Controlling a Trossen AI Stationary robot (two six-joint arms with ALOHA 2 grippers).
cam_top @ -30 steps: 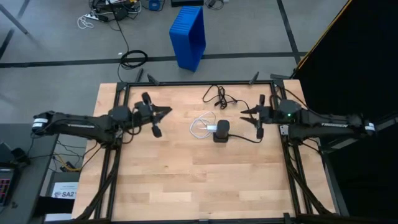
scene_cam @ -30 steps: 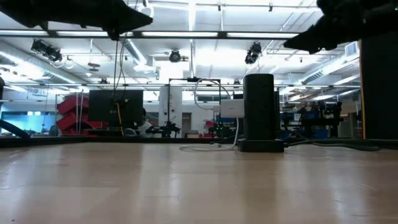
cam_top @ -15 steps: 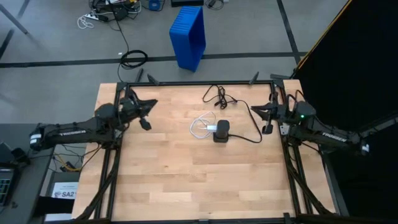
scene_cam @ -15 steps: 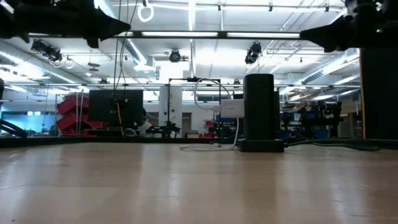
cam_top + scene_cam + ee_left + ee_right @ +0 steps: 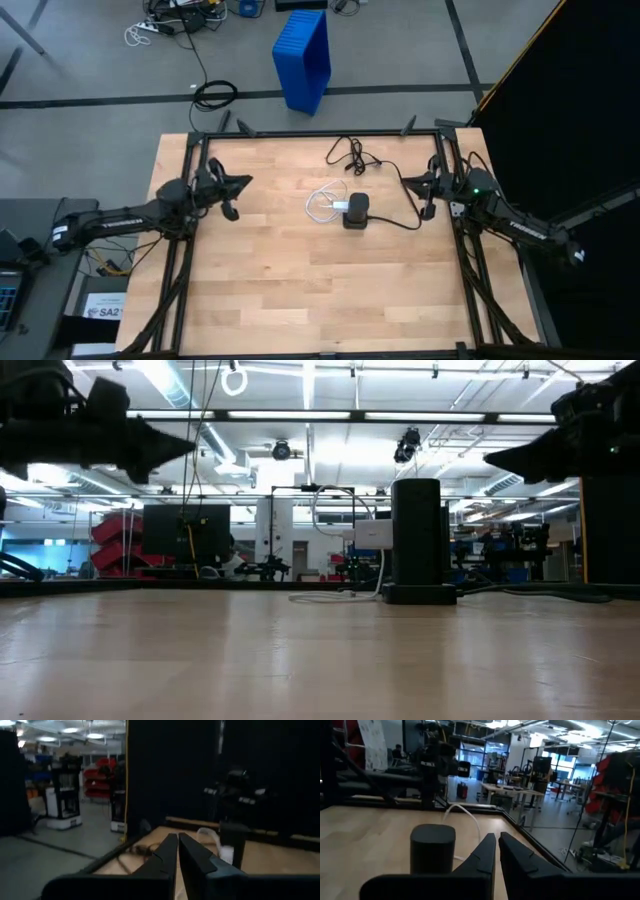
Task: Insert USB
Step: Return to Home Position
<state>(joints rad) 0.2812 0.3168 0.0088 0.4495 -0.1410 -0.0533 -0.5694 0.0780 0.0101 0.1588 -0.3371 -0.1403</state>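
Observation:
The white USB cable (image 5: 321,205) lies in a small loop on the table's middle. Its white plug end (image 5: 342,207) meets the left side of the upright black adapter box (image 5: 356,212). In the low view the plug (image 5: 372,535) sits above the tabletop against the box (image 5: 417,540). My left gripper (image 5: 246,181) hovers shut near the table's left edge, pointing at the loop; its fingers show together in the left wrist view (image 5: 177,836). My right gripper (image 5: 405,179) hovers shut right of the box (image 5: 432,851), fingertips together (image 5: 497,835).
The adapter's thin black cord (image 5: 350,155) curls on the far part of the table and runs round to the box's right side. A blue bin (image 5: 303,55) stands on the floor beyond the far edge. Bare wood (image 5: 320,290) fills the near half.
Both arms have drawn back from the middle, the left toward the table's left edge and the right toward the right edge, and both grippers have come lower. The cable and the box have stayed where they were.

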